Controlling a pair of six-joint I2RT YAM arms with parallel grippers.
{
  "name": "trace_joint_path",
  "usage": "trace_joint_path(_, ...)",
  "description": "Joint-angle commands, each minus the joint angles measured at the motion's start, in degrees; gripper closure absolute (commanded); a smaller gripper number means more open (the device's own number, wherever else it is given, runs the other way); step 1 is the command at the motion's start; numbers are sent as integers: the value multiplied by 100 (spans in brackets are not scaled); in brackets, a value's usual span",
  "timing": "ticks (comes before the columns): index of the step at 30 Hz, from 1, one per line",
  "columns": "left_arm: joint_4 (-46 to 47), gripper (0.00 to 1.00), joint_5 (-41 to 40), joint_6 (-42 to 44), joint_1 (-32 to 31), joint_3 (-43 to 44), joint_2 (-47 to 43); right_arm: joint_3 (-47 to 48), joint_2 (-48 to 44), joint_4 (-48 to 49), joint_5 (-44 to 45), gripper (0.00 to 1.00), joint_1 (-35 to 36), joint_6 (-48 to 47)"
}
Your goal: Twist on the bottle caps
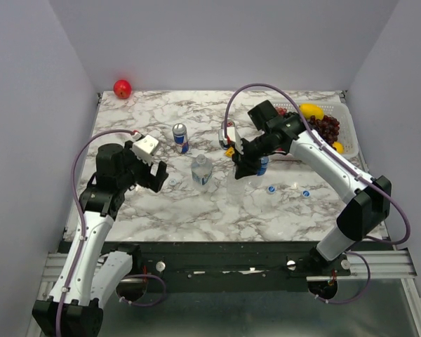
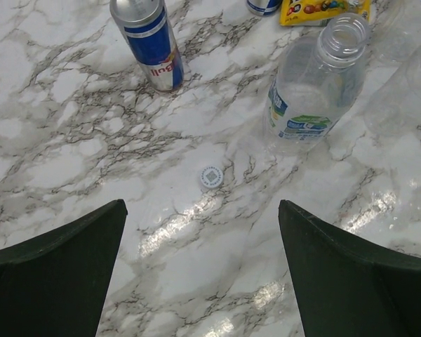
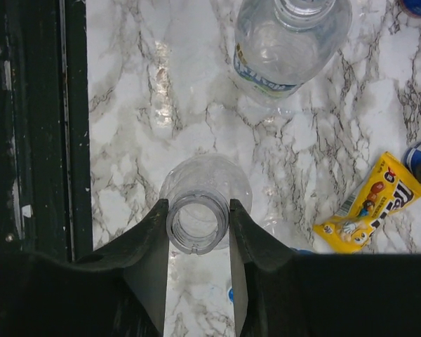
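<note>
One open bottle (image 3: 196,223) upright on counter (image 1: 189,210), neck between fingers (image 3: 151,253) of right tool (image 3: 196,205), both pressed against it: grasped. Second bottle (image 2: 312,91), also uncapped, stands mid-counter. White cap (image 2: 211,176) lies near it, under left tool (image 2: 201,203), spread wide, holding nothing. Blue caps (image 1: 271,189), two, lie by right arm.

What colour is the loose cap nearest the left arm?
The cap is whitish; clearest in the left wrist view.
</note>
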Motion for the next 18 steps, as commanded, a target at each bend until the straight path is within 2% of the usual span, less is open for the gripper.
trace_joint_path(1,-53,1,867,448,-413,139,-316,521,-475,-508,-423,84,85,-68)
trace_joint_path(4,35,1,1359,563,-931,147,-642,1294,-600,-1254,-915,86,103,3)
trace_joint_path(8,192,1,1781,231,-1599,331,-468,2060,-626,-2212,-1295,87,147,90)
trace_joint_path(12,762,1,1799,-139,-2232,305,-99,2263,-828,-2250,-1445,87,199,309)
trace_joint_path(18,1634,1,1272,-262,-3006,182,394,2333,-1048,-2091,-1506,87,261,494)
